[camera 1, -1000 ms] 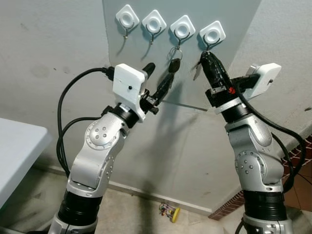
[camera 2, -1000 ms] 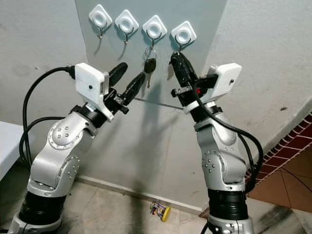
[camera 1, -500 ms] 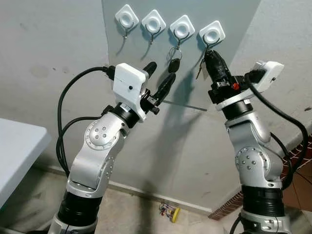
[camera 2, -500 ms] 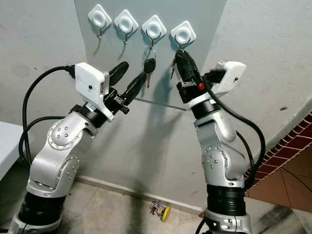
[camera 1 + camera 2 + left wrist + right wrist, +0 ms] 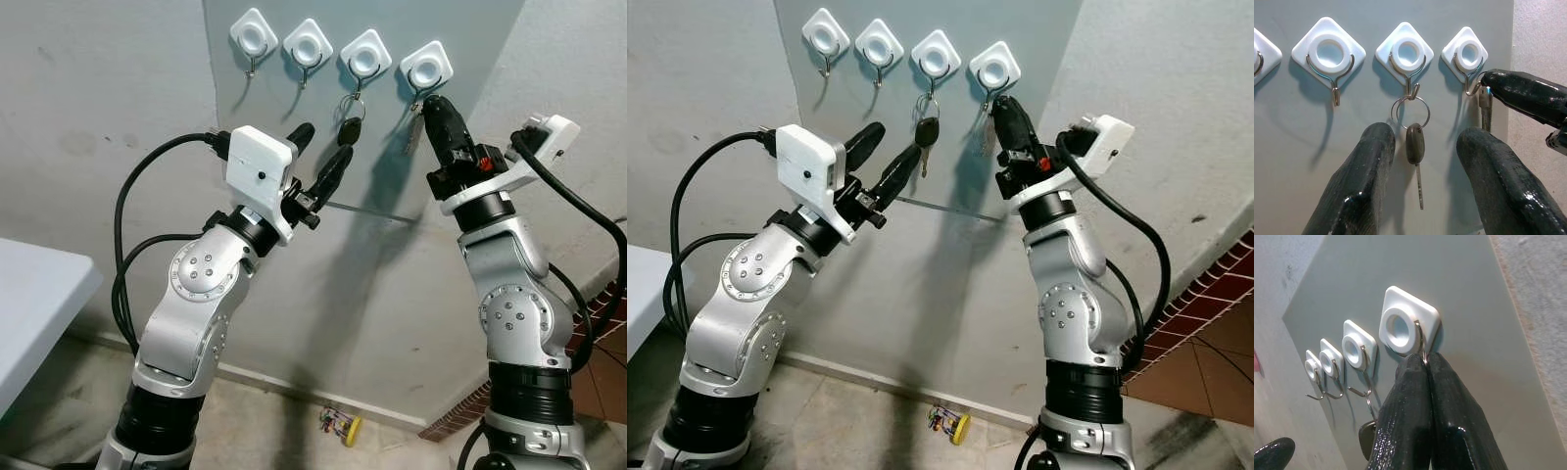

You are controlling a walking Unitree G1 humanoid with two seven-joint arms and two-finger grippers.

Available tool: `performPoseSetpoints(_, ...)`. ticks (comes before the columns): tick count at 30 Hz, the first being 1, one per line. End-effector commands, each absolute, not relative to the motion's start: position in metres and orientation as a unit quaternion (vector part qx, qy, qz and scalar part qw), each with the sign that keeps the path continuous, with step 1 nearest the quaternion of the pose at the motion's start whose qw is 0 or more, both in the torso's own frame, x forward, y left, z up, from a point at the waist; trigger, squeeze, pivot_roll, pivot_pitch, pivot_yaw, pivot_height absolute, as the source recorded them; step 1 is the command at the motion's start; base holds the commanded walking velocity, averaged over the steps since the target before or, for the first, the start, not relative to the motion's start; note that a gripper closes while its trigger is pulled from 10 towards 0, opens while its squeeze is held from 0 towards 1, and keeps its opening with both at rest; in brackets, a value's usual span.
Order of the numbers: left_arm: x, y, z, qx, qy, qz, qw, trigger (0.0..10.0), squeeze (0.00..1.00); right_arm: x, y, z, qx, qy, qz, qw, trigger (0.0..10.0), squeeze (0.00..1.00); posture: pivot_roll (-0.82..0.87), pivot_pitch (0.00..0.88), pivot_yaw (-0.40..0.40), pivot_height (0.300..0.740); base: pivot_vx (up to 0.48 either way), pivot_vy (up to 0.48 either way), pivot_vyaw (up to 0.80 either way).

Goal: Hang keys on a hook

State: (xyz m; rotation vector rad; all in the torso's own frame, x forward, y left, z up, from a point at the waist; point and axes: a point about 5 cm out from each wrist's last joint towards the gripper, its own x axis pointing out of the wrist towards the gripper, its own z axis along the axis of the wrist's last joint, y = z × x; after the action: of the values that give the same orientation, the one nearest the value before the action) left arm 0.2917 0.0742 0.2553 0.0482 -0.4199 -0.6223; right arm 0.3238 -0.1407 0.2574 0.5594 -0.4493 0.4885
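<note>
Nearest thing is a small yellow toy [image 5: 341, 425] on the floor by the wall base, with a white table [image 5: 39, 294] edge off to the left. Further up, the left gripper [image 5: 1420, 147] has its fingers spread wide, nothing held, aimed at a black-headed key [image 5: 1415, 144] hanging off the third hook [image 5: 1409, 88]. The right gripper [image 5: 431, 106] is pinched together on a silver key [image 5: 1485, 105] right at the fourth hook [image 5: 1421, 345]. That key itself you can make out from the left wrist and both eyes; from the right wrist the fingers [image 5: 1400, 431] hide it.

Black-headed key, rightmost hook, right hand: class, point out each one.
Black-headed key [image 5: 1415, 143], left wrist view, on its dark head.
Rightmost hook [image 5: 1469, 52], left wrist view, on its white base.
Right hand [image 5: 434, 104], left eye view, at its fingertips.
</note>
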Motion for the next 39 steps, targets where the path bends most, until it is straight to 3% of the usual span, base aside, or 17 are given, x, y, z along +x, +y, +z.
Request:
performPoseSetpoints(1, 0.289, 0.075, 0.261, 0.029, -0.216, -0.301, 0.928, 10.0, 0.00, 0.324, -0.142, 0.263, 0.271, -0.221, 0.239, 0.906, 10.0, 0.00, 0.05, 0.056, -0.063, 0.740, 0.000, 0.000, 0.00)
performPoseSetpoints(8, 0.288, 0.077, 0.261, 0.026, -0.216, -0.296, 0.930, 10.0, 0.00, 0.320, -0.148, 0.250, 0.261, -0.201, 0.234, 0.915, 10.0, 0.00, 0.05, 0.061, -0.065, 0.740, 0.000, 0.000, 0.00)
performPoseSetpoints(24, 0.289, 0.077, 0.261, 0.025, -0.214, -0.297, 0.930, 10.0, 0.00, 0.311, -0.140, 0.264, 0.276, -0.230, 0.285, 0.889, 10.0, 0.00, 0.05, 0.067, -0.063, 0.740, 0.000, 0.000, 0.00)
performPoseSetpoints(39, 0.290, 0.078, 0.262, 0.025, -0.215, -0.295, 0.931, 10.0, 0.00, 0.310, -0.140, 0.266, 0.282, -0.231, 0.295, 0.883, 10.0, 0.00, 0.05, 0.067, -0.065, 0.740, 0.000, 0.000, 0.00)
